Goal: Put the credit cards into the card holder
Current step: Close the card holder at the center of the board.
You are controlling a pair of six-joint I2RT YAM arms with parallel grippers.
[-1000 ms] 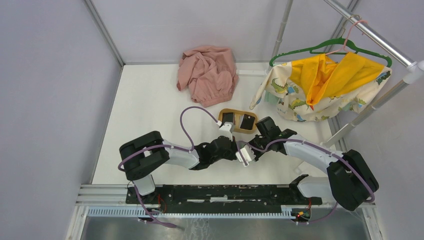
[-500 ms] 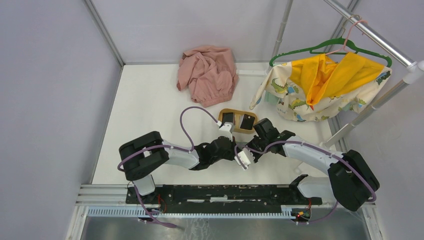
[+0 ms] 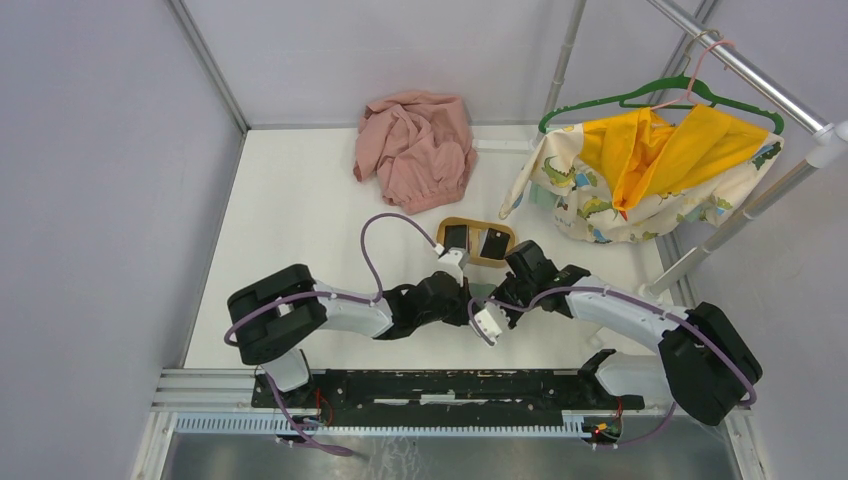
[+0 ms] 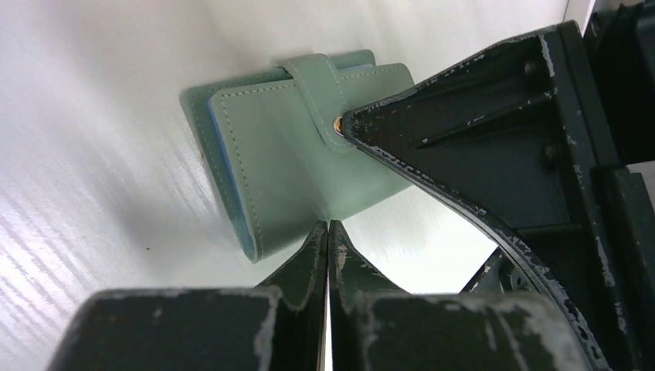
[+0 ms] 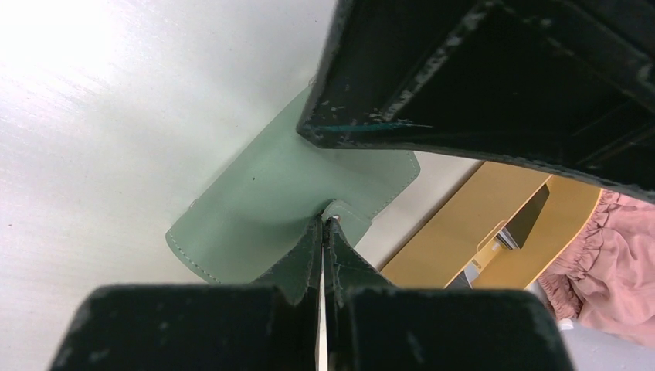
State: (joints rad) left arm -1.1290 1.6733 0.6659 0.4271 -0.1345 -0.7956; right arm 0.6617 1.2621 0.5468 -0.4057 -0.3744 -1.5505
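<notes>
Right gripper has turned slightly; both sets of closed jaws touch the card holder.

White table sitting inside pale grey walls

Soft, even light is falling across the table, the walls are closing it in at the left and back, a crumpled pink garment is lying near the back edge, and a yellow-lined printed garment is hanging on a green hanger from a slanting metal rail at the right.
</notes>
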